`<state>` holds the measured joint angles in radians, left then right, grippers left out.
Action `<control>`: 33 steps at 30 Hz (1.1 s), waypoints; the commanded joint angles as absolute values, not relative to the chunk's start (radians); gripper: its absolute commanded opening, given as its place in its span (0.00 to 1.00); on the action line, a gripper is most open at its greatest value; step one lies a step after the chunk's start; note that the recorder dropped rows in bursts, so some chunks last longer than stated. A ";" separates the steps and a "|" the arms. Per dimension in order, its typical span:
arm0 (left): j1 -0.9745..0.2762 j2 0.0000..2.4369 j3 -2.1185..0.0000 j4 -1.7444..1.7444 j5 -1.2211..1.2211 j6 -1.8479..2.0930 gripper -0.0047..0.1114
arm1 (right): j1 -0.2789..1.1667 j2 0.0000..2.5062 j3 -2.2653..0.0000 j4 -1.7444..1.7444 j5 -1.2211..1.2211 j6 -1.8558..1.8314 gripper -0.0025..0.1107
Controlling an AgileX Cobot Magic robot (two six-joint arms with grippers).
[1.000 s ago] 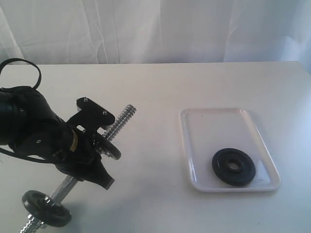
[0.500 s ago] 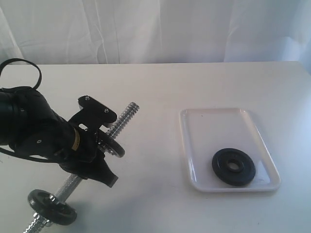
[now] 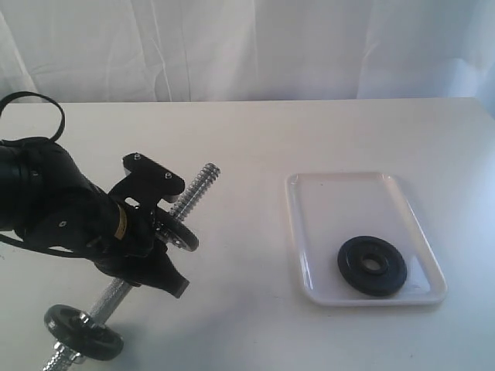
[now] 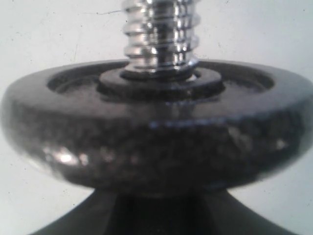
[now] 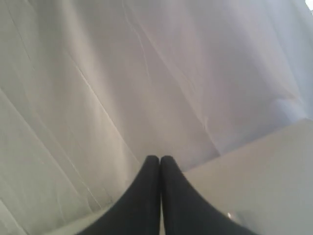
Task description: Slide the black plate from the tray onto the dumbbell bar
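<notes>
— Holding the dumbbell bar (image 3: 197, 189) clamped in my left tool (image 3: 164, 232); the black plate (image 3: 372, 265) lies flat in the tray (image 3: 340, 205), well apart.
— Right tool (image 5: 160, 159)?
— Pinched together, empty. It must open first, while I hold the bar steady.

Exterior camera sits high at the 6 o'clock side of the desk (image 3: 255, 139), looking down and across to the curtain (image 3: 247, 46) at 12 o'clock, well back. Left wrist camera is pressed right up against a mounted disc (image 4: 156, 142) on the dumbbell bar (image 4: 160, 29), the same bar the exterior shows at 8 o'clock. Right wrist camera faces the curtain and a strip of desk.
</notes>
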<state>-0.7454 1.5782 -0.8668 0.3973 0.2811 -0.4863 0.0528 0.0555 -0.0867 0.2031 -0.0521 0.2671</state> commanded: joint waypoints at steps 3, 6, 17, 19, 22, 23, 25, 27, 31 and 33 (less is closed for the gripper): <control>-0.752 1.536 -0.885 0.392 0.229 -0.500 0.04 | 0.050 0.371 -0.270 0.201 0.110 0.035 0.02; -0.752 1.536 -0.885 0.392 0.232 -0.500 0.04 | 0.073 0.544 -0.399 0.201 0.215 -0.120 0.02; -0.752 1.536 -0.885 0.392 0.230 -0.500 0.04 | 0.262 1.076 -0.838 0.201 0.674 -0.313 0.02; -0.752 1.536 -0.885 0.392 0.231 -0.500 0.04 | 0.284 1.101 -0.860 0.201 0.672 -0.315 0.02; -0.752 1.536 -0.885 0.392 0.232 -0.500 0.04 | 0.319 1.125 -0.865 0.201 0.642 -0.311 0.02; -0.752 1.536 -0.885 0.388 0.232 -0.500 0.04 | 0.333 1.137 -0.865 0.201 0.630 -0.306 0.02; -0.752 1.536 -0.885 0.385 0.232 -0.500 0.04 | 0.365 1.170 -0.875 0.200 0.622 -0.306 0.02; -0.752 1.536 -0.885 0.385 0.232 -0.500 0.04 | 0.398 1.215 -0.903 0.185 0.655 -0.299 0.02; -0.752 1.536 -0.885 0.385 0.234 -0.498 0.04 | 0.461 1.353 -1.010 0.029 0.821 -0.137 0.02; -0.752 1.536 -0.885 0.385 0.244 -0.498 0.04 | 0.475 1.407 -1.049 -0.042 0.888 -0.081 0.02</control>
<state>-0.7454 1.5782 -0.8668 0.3859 0.2831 -0.4860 0.4506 1.3367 -0.9923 0.0705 0.7902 -0.1730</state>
